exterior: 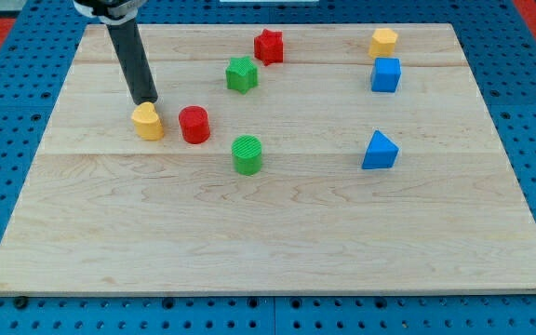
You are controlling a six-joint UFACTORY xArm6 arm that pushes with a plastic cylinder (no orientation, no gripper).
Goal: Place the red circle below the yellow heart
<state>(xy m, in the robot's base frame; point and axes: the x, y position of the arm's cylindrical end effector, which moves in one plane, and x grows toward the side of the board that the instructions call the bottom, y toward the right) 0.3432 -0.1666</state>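
Observation:
The red circle [194, 124] stands on the wooden board at the view's upper left of centre. The yellow heart [147, 121] sits just to its left, a small gap apart. My tip [146, 101] is at the end of the dark rod, right at the top edge of the yellow heart, touching or nearly touching it. The red circle lies to the right of the tip and slightly lower in the view.
A green circle [247, 154] lies right of and below the red circle. A green star [241, 74] and a red star [268, 46] lie toward the top. A yellow block [383, 42], a blue cube [385, 74] and a blue triangle [379, 151] lie at the right.

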